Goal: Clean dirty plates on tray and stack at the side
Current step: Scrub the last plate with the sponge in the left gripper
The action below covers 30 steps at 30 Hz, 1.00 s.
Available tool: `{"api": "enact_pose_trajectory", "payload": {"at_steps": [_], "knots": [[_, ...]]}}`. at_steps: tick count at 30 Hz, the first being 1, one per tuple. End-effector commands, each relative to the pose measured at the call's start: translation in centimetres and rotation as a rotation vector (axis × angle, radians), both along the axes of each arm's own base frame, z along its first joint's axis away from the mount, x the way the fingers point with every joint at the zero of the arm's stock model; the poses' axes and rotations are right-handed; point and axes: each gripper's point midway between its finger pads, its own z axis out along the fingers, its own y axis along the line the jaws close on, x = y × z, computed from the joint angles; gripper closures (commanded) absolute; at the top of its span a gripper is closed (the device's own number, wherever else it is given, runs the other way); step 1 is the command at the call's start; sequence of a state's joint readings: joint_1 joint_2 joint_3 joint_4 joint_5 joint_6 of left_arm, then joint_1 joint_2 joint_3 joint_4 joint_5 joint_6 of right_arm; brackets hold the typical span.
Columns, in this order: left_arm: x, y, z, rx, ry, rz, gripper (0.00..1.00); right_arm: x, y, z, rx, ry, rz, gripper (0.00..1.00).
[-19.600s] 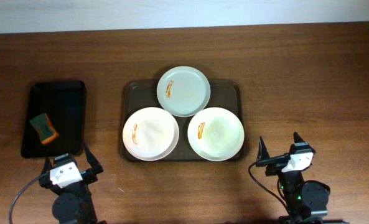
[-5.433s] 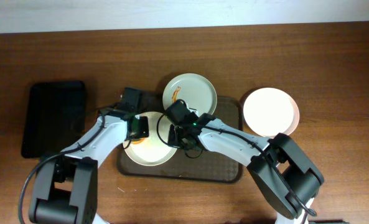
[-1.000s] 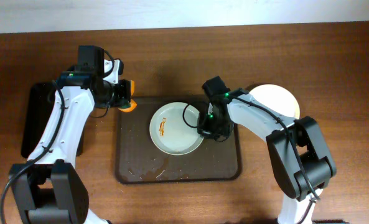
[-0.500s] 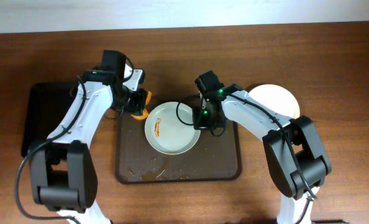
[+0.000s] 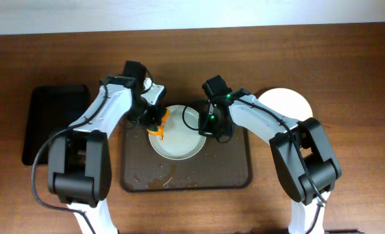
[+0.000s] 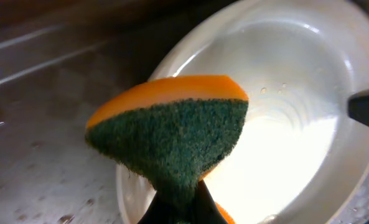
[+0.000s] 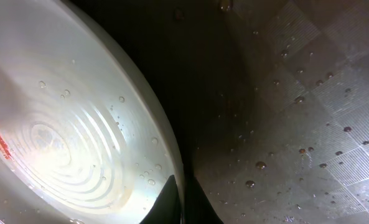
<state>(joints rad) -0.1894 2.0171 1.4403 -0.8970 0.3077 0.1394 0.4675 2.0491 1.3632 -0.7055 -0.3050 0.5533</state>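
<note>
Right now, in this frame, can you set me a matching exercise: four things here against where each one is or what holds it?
Things:
1 sponge
2 smeared plate
3 white plate
4 black tray

Places:
a rim pinched by the right pincer
b just right of the brown tray
c far left, apart from the rest
d held in the left pincer

Pairs: 1-d, 2-a, 3-b, 4-c.

The overhead camera is looking straight down from high above the brown wooden table [image 5: 348,65]. Both wrist cameras are peering down from very near, sharing the pale round shallow plate [image 5: 179,144] and the dark brown rectangular tray [image 5: 231,172].
</note>
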Motion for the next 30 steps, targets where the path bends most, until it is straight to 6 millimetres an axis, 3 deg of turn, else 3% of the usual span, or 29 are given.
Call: {"api": "enact_pose_trajectory", "payload": {"at_steps": [1, 6, 8, 10, 12, 14, 17, 19, 21, 24, 25, 27, 28, 30], "knots": [[-0.2, -0.8, -2.2, 0.051, 0.024, -0.061, 1.0, -0.7, -0.3, -1.8, -0.046, 0.033, -0.004, 0.96], [-2.5, -1.9, -4.6, 0.069, 0.148, -0.036, 1.0, -0.7, -0.3, -1.8, -0.046, 0.033, -0.004, 0.96], [-4.3, -3.1, -4.3, 0.034, 0.215, -0.063, 1.0, -0.7, -0.3, -1.8, -0.046, 0.033, -0.004, 0.96], [-5.4, -5.4, -3.2, -0.12, 0.251, -0.126, 1.0, -0.7, -0.3, -1.8, -0.046, 0.033, -0.004, 0.96], [-4.5, -5.8, -3.1, -0.152, 0.209, -0.133, 1.0, -0.7, -0.3, -1.8, -0.046, 0.033, -0.004, 0.96], [-1.5, -3.9, -4.2, -0.034, 0.121, -0.018, 1.0, -0.7, -0.3, -1.8, -0.046, 0.033, -0.004, 0.96], [2.6, 2.2, -5.2, 0.312, -0.046, 0.216, 1.0, -0.7, -0.3, -1.8, -0.046, 0.033, -0.004, 0.96], [2.9, 5.6, -4.8, 0.496, -0.089, 0.329, 1.0, -0.7, -0.4, -1.8, -0.046, 0.032, -0.004, 0.96], [1.8, 6.3, -4.8, 0.537, -0.05, 0.343, 1.0, -0.7, -0.3, -1.8, -0.045, 0.029, -0.004, 0.96], [-1.9, 4.3, -5.2, 0.435, 0.127, 0.268, 1.0, -0.7, -0.3, -1.8, -0.045, 0.03, -0.004, 0.96], [-4.0, 1.4, -5.0, 0.27, 0.237, 0.164, 1.0, -0.7, -0.3, -1.8, -0.045, 0.03, -0.004, 0.96], [-5.9, -3.8, -3.4, -0.058, 0.315, -0.016, 1.0, -0.7, -0.3, -1.8, -0.045, 0.03, -0.005, 0.96], [-6.1, -5.0, -2.8, -0.137, 0.321, -0.043, 1.0, -0.7, -0.3, -1.8, -0.045, 0.03, -0.005, 0.96], [-5.4, -5.3, -2.9, -0.157, 0.293, -0.043, 1.0, -0.7, -0.3, -1.8, -0.045, 0.03, -0.004, 0.96]]}}
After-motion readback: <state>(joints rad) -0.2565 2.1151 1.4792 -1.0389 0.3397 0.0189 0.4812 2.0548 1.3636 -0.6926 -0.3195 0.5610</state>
